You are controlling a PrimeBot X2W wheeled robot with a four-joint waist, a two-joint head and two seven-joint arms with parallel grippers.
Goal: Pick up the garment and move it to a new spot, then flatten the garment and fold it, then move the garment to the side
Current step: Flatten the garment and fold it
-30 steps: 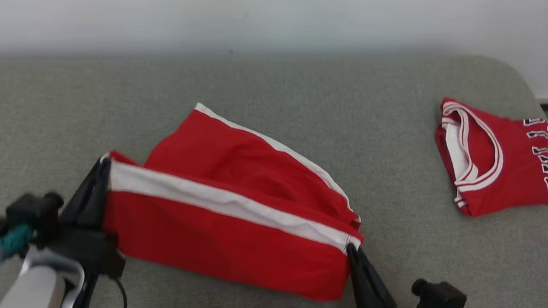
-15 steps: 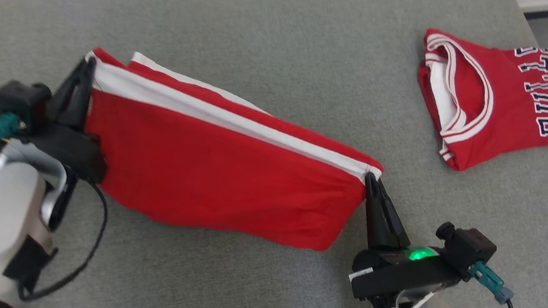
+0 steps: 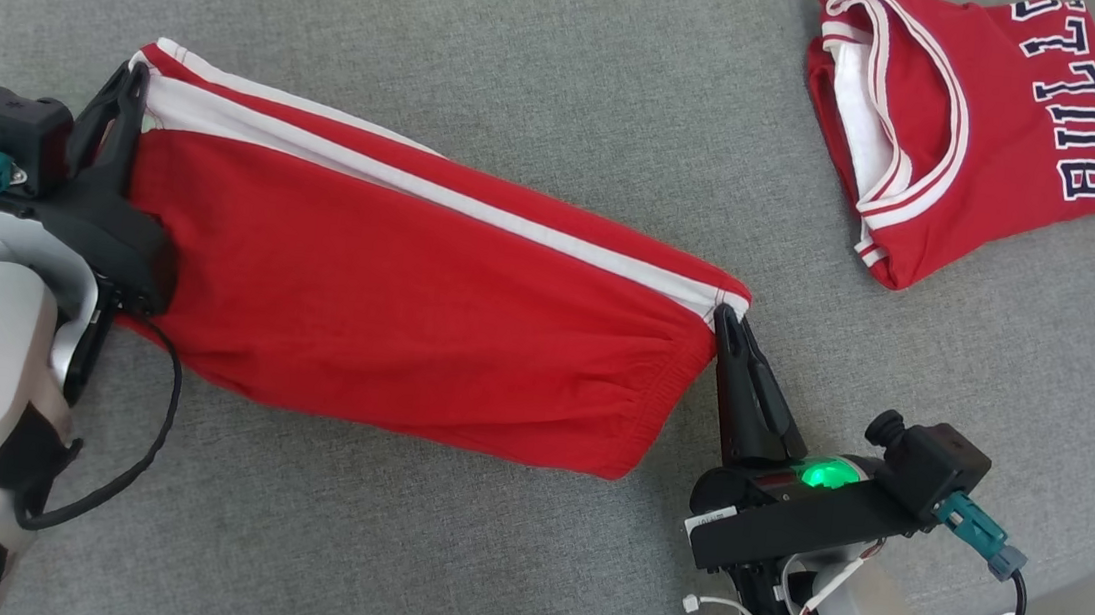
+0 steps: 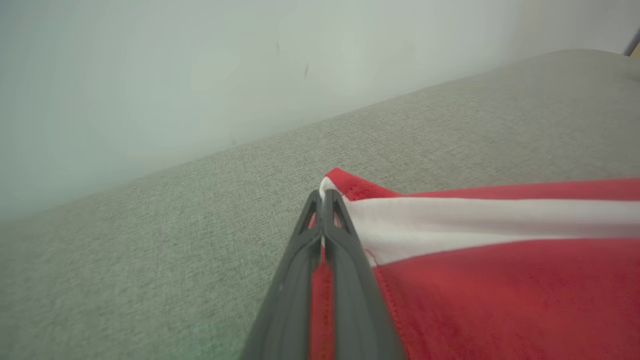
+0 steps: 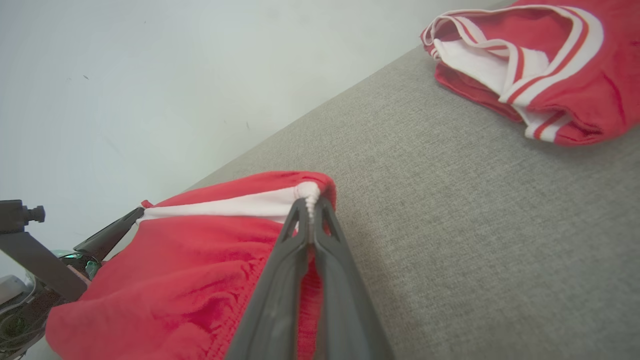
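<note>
1. shorts (image 3: 407, 304) hang taut over the grey cushion (image 3: 533, 45), long axis running from left gripper (image 3: 135, 75) to right gripper (image 3: 723, 312).
2. both pinched tight on the white-stripe corners — one each end.
3. i see neither arm nearer — lowering takes both.

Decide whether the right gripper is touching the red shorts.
Touching. The right wrist view shows the right gripper shut on the white-striped corner of the red shorts.
</note>
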